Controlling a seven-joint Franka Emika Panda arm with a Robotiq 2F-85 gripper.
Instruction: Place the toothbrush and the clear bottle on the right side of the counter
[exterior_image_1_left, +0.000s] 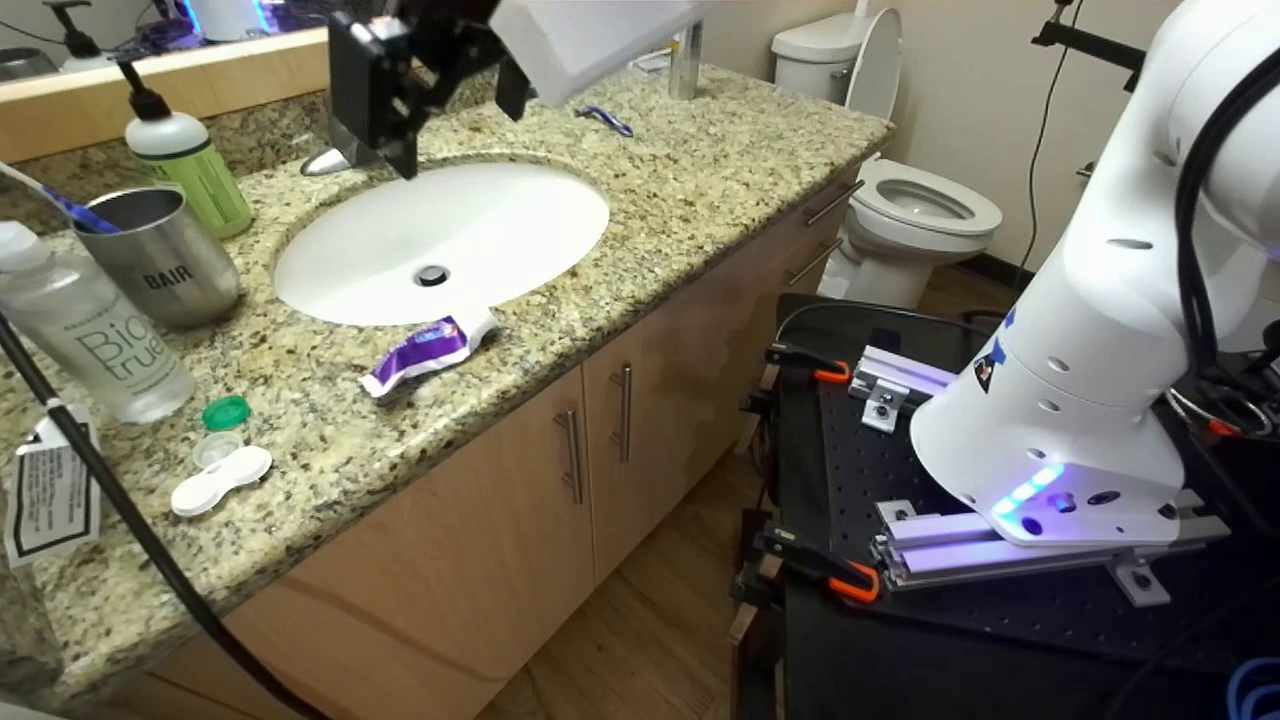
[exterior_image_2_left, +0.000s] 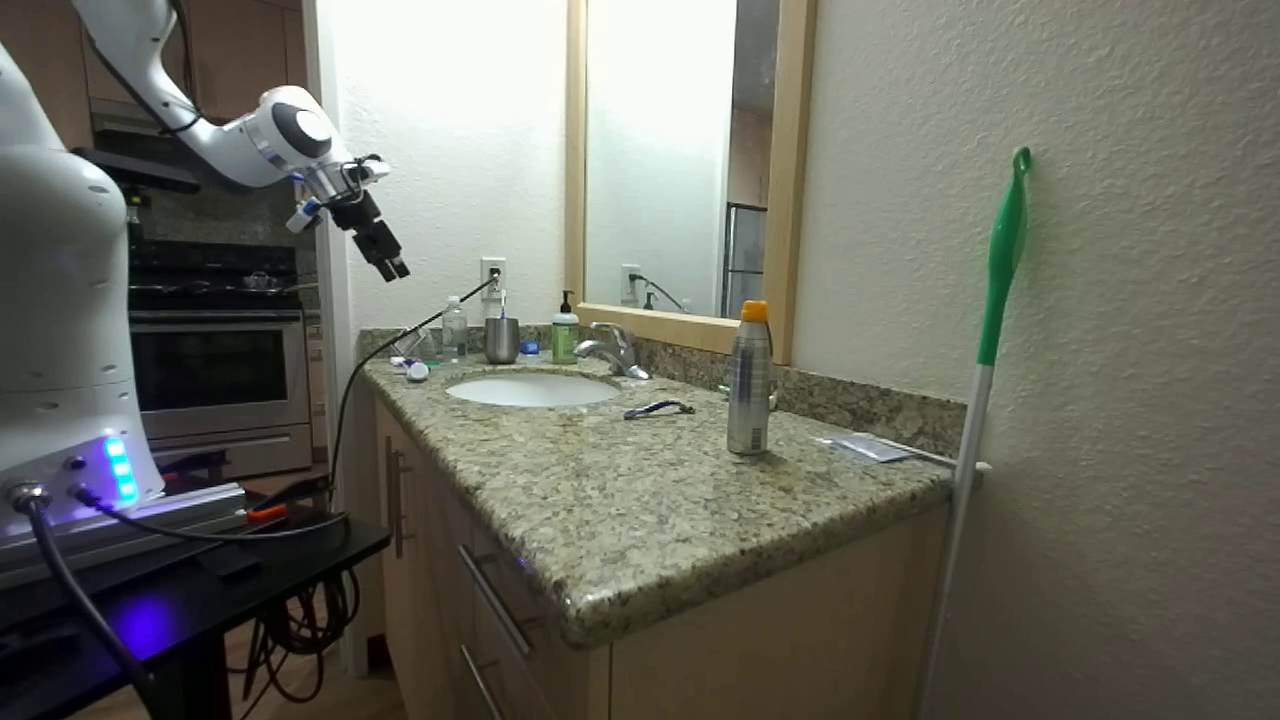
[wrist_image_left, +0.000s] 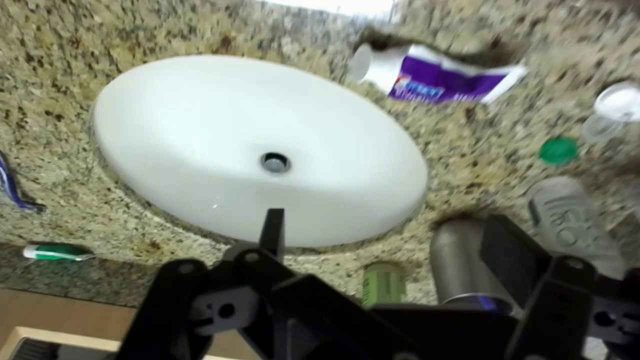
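The toothbrush, blue and white, stands in the grey metal cup and leans on its rim; its handle (exterior_image_1_left: 75, 212) shows in an exterior view, and it is small in another exterior view (exterior_image_2_left: 503, 303). In the wrist view only a blue piece of the toothbrush (wrist_image_left: 486, 302) shows. The clear bottle (exterior_image_1_left: 110, 335) stands upright beside the cup at the sink's end of the counter (exterior_image_1_left: 330, 480); it also shows in the wrist view (wrist_image_left: 575, 220). My gripper (wrist_image_left: 387, 225) is open and empty, in the air above the sink area; it hangs high in an exterior view (exterior_image_2_left: 395, 273).
The metal cup (exterior_image_1_left: 165, 260) and green soap bottle (exterior_image_1_left: 190, 165) stand close together near the faucet (exterior_image_2_left: 615, 350). A purple tube (exterior_image_1_left: 430, 352), lens case (exterior_image_1_left: 222, 480) and razor (exterior_image_2_left: 658, 409) lie around the sink (exterior_image_1_left: 450, 240). A spray can (exterior_image_2_left: 748, 390) stands farther along. A black cable (exterior_image_2_left: 350, 400) crosses the counter edge.
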